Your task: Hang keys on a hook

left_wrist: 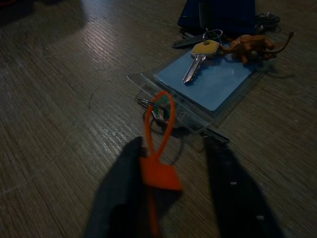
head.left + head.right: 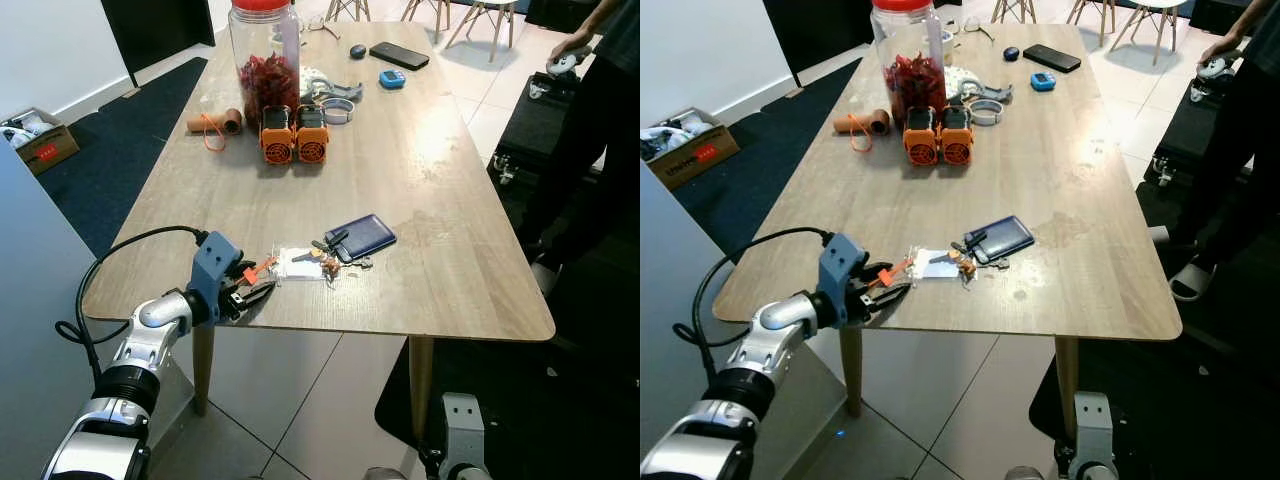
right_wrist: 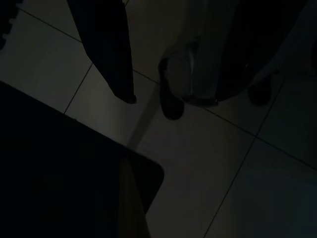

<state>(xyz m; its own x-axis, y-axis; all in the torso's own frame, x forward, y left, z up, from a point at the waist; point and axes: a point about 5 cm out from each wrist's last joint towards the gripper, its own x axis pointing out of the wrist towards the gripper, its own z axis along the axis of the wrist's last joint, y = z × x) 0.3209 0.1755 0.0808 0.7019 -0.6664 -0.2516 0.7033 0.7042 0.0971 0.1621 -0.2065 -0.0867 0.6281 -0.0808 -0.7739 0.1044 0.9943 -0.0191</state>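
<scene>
The key bunch (image 2: 318, 262) lies near the wooden table's (image 2: 420, 170) front edge. It has a silver key with a yellow cap (image 1: 198, 62), a small brown figure (image 1: 252, 44) and a clear badge holder with a blue card (image 1: 218, 84). A dark blue pouch (image 2: 360, 236) rests against it. An orange loop tag (image 1: 158, 166) trails from the key ring toward me. My left gripper (image 2: 255, 290) is low over the table edge and open. The tag sits between its fingers (image 1: 124, 188), close against one of them. My right arm (image 2: 460, 440) hangs idle below the table.
At the far end stand a big jar of red pieces (image 2: 264, 60), two orange and black units (image 2: 294, 135), a phone (image 2: 399, 55) and small clutter. A person (image 2: 600, 130) stands at the table's right. A cardboard box (image 2: 38, 140) sits on the floor at left.
</scene>
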